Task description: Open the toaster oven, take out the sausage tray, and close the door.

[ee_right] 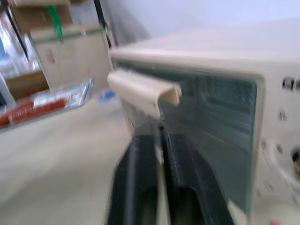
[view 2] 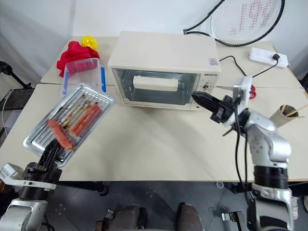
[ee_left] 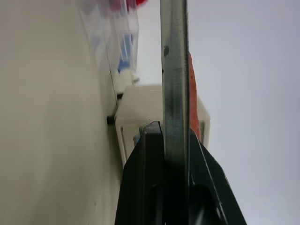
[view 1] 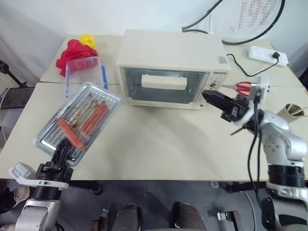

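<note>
Left gripper [view 1: 61, 150] clamped on the near edge of the sausage tray [view 1: 79, 120], held tilted above the table [view 1: 159, 144], left of the toaster oven [view 1: 171, 67]. Door [view 1: 162, 85] closed – right gripper [view 1: 208, 96] just before it, fingers almost together – nothing held

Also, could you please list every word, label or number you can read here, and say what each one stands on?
Brand word on the toaster oven, upper right of its front: too small to read for sure.
Small sticker on the oven's top: printing too small to read.
Red pattern on the racket strings: not legible as letters.
</note>
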Controlling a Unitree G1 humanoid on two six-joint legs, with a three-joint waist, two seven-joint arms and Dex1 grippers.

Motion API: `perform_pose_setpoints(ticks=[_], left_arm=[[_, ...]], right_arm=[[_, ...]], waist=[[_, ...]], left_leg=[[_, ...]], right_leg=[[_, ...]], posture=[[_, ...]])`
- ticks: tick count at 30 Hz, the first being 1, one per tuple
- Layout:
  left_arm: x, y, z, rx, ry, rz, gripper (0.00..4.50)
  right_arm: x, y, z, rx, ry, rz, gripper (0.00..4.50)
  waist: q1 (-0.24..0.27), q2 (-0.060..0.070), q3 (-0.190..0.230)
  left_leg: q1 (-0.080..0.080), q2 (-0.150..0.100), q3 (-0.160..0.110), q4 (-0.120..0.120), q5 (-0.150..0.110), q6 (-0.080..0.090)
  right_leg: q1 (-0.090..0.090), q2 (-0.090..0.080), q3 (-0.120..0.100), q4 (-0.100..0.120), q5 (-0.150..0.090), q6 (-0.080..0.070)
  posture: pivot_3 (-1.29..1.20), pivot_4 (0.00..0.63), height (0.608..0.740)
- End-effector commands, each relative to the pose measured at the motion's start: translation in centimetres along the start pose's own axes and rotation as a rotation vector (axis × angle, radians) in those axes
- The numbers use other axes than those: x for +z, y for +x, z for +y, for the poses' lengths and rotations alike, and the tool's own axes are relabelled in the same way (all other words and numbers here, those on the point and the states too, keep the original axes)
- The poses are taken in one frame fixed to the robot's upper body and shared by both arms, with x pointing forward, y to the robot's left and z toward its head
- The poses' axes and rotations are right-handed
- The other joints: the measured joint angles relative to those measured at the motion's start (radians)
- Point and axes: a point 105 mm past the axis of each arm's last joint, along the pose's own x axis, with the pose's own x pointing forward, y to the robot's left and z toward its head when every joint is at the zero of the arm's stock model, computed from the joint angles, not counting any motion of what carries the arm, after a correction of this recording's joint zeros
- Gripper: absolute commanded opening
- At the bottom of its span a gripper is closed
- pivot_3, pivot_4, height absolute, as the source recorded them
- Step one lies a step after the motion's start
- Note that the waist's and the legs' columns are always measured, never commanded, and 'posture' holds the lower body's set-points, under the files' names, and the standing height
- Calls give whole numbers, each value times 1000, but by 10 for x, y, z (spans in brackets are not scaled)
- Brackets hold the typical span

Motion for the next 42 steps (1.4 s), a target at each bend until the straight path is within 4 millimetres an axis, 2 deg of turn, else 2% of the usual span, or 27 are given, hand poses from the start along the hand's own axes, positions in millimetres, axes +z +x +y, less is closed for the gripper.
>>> perform_pose_setpoints(ticks=[1, 9, 10, 18, 21, 24, 29, 35, 41, 42], left_arm=[[-21, 4, -2, -39, 16, 224, 0], [-50, 33, 2, -84, 0, 582, 0], [-55, 39, 3, -82, -2, 635, 0], [-88, 81, 7, -55, -26, 902, 0], [-112, 101, 5, -51, -20, 1020, 0], [-125, 114, 8, -26, 4, 1075, 0], [-144, 126, 25, 47, 77, 1121, 0], [-161, 129, 35, 61, 119, 1162, 0], [-162, 132, 41, 72, 218, 1150, 0], [-160, 132, 39, 59, 223, 1145, 617]], right_arm=[[2, -21, 22, 64, -140, 90, 1627], [-8, -68, 37, -33, -173, 196, 4309], [-9, -72, 41, -40, -178, 206, 4483], [-11, -86, 64, -112, -172, 233, 4483], [-12, -93, 73, -152, -168, 248, 4483], [-10, -97, 80, -187, -164, 255, 4483], [-10, -102, 91, -216, -151, 272, 4483], [-10, -102, 97, -230, -152, 275, 4483], [-10, -102, 97, -239, -153, 279, 4483], [-11, -102, 97, -236, -152, 281, 4500]], waist=[[-2, 0, 0], [-4, 1, 0], [-3, 1, 0], [-2, 1, 0], [1, 1, 0], [16, 1, 0], [19, 1, 0], [26, 1, -1], [37, 2, -2], [37, 2, -2]], left_leg=[[0, 0, 0, 0, 0, 0], [3, 1, 3, -1, 0, -1], [3, 1, 3, -1, 0, -1], [3, 0, 3, -1, 1, -1], [3, 0, 3, -1, 1, -2], [3, -1, 3, -1, 2, -2], [3, -1, 4, -1, 2, -2], [4, -1, 4, -1, 2, -2], [5, -3, 3, -1, 2, -2], [5, -3, 3, -1, 2, -2]], right_leg=[[0, 0, -1, 0, 0, 0], [0, 1, 4, 2, 0, 0], [0, 1, 3, 2, 0, 0], [0, 1, 4, 3, 0, 0], [0, 1, 4, 3, 0, 0], [0, 1, 4, 3, 1, 1], [0, 1, 4, 2, 1, 2], [1, 2, 5, 2, 2, 3], [2, 0, 5, 2, 2, 3], [2, 0, 5, 2, 2, 3]], posture=[[0, 150, 740], [0, 150, 740], [0, 150, 740], [0, 150, 740], [0, 150, 740], [0, 150, 740], [0, 150, 740], [0, 150, 740], [0, 150, 740], [0, 150, 740]])
